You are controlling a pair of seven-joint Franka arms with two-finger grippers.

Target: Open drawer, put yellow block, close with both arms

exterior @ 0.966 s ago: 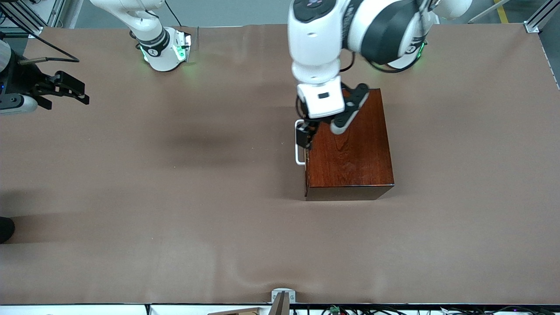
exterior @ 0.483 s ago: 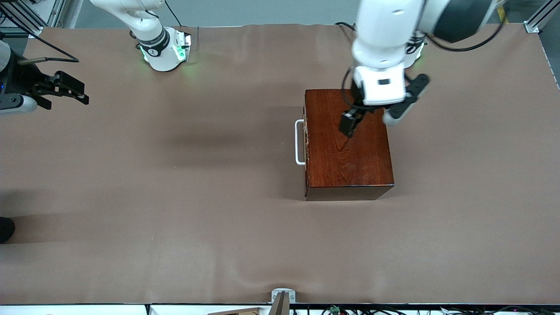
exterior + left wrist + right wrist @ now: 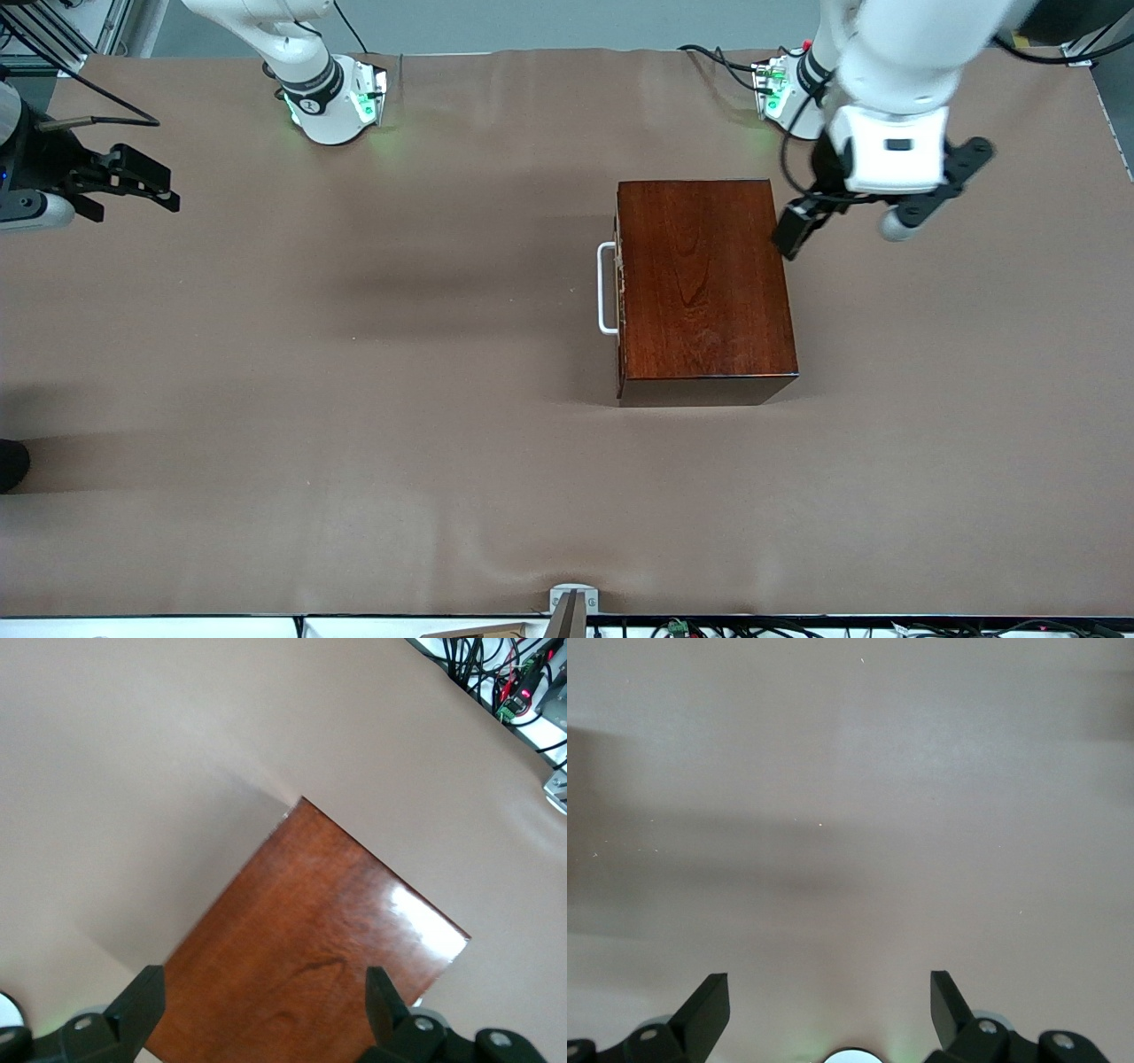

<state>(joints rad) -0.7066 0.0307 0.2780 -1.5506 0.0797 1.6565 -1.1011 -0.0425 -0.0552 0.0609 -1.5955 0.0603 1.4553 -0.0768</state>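
The dark mahogany box [image 3: 700, 283] stands on the brown table, and its drawer [image 3: 621, 292] is pushed in, the white bar handle [image 3: 606, 289] facing the right arm's end. The yellow block is out of view. My left gripper [image 3: 791, 237] hangs open and empty over the box's edge toward the left arm's end. In the left wrist view the box top [image 3: 328, 939] lies below the left gripper [image 3: 266, 1001]. My right gripper [image 3: 146, 186] waits open at the right arm's end of the table. In its own view the right gripper [image 3: 830, 1001] hangs above bare tablecloth.
Both arm bases [image 3: 332, 102] [image 3: 784, 93] stand along the table's edge farthest from the front camera. A metal clamp [image 3: 571, 602] sits at the edge nearest that camera. Cables [image 3: 505, 673] lie off the table's edge near the clamp.
My left gripper has left the drawer handle and swung over the box top toward the left arm's end. The box, drawer and right arm have not moved.
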